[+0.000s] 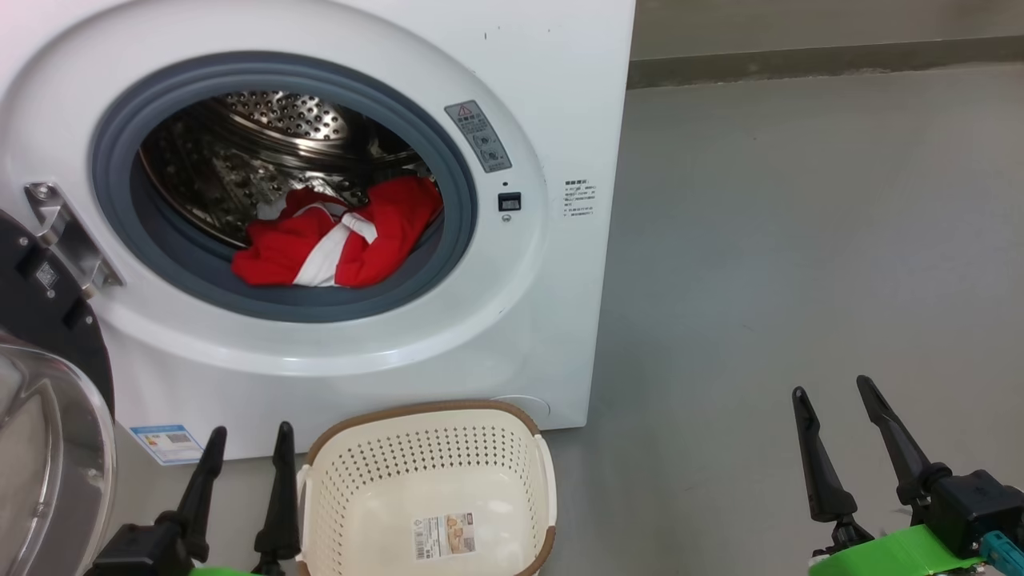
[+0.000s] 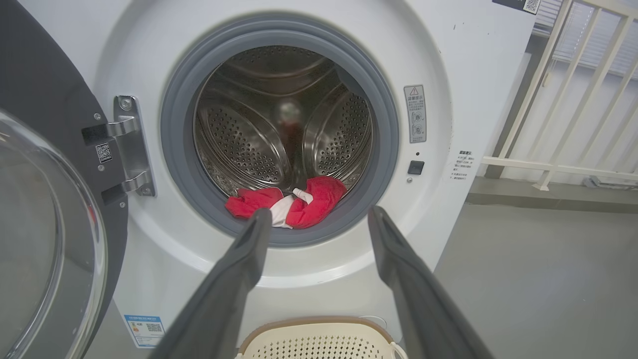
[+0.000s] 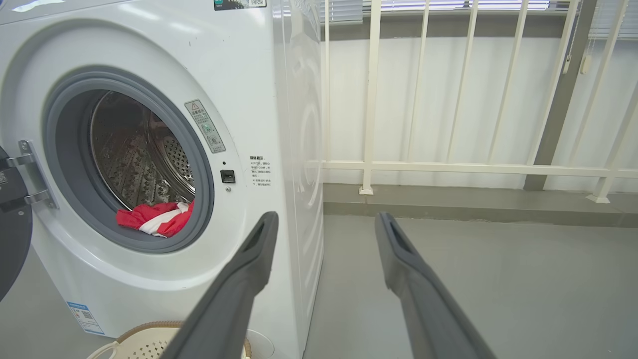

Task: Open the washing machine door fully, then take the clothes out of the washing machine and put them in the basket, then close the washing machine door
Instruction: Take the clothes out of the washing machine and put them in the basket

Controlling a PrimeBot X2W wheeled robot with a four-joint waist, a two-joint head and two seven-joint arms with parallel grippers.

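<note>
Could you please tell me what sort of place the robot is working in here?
Probably a laundry corner of a balcony or utility room: a front-loading washing machine on a plain grey floor, with a cream railing beside it.

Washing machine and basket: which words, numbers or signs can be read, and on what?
Nothing reads clearly enough to quote.
Grey sticker on the washing machine front: warning triangle; text too small.
Printed text beside it: too small.
Blue label, lower corner: blurred.
Barcode sticker in the basket: unreadable.
QR code on the door: no words.
</note>
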